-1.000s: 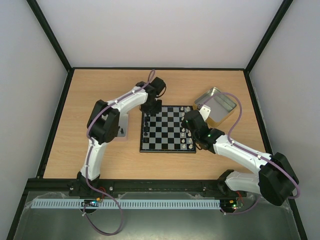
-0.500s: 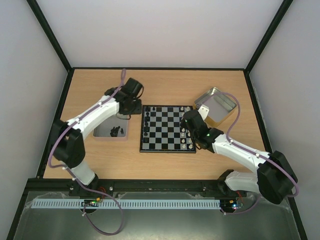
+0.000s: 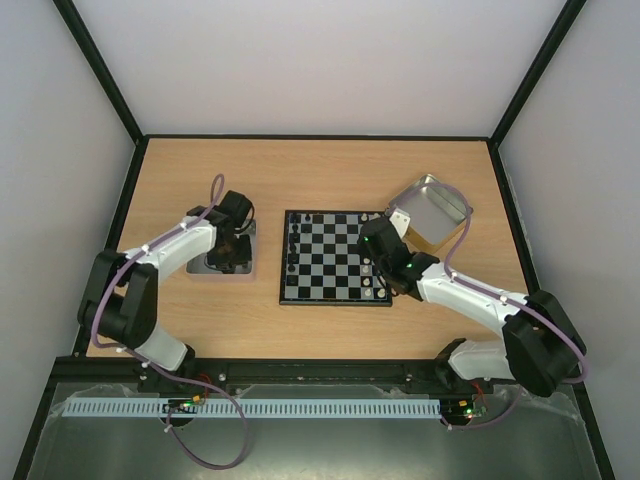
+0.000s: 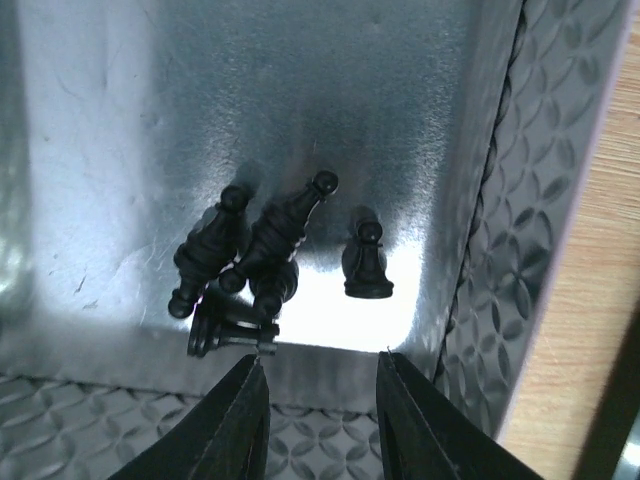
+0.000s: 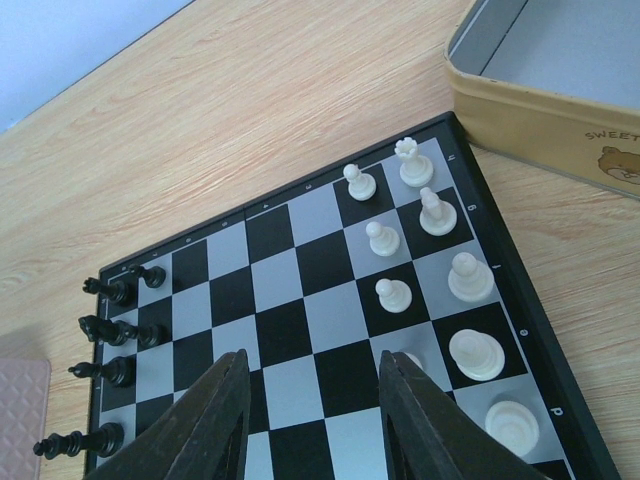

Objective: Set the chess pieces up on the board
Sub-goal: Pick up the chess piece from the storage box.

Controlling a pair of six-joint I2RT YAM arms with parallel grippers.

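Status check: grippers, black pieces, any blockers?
Left gripper open, empty, above tray. Black chess pieces clumped there, one apart. Right gripper open, empty, over board. No blockers seen.

My right gripper (image 5: 310, 365) hangs above the right part of the board (image 5: 285, 330), jaws apart with nothing between them. I see black chess pieces (image 5: 112, 331) lining its left edge and pale pieces (image 5: 438, 215) standing along its right. A yellow tin (image 5: 540, 110) rests on the wooden table (image 5: 200, 120) just beside the far right corner.

"SWEET" printed on the yellow side wall of the tin (image 5: 540, 120), beside a small bear drawing. Tiny marks along the border of the board (image 5: 270, 285), too small to read.
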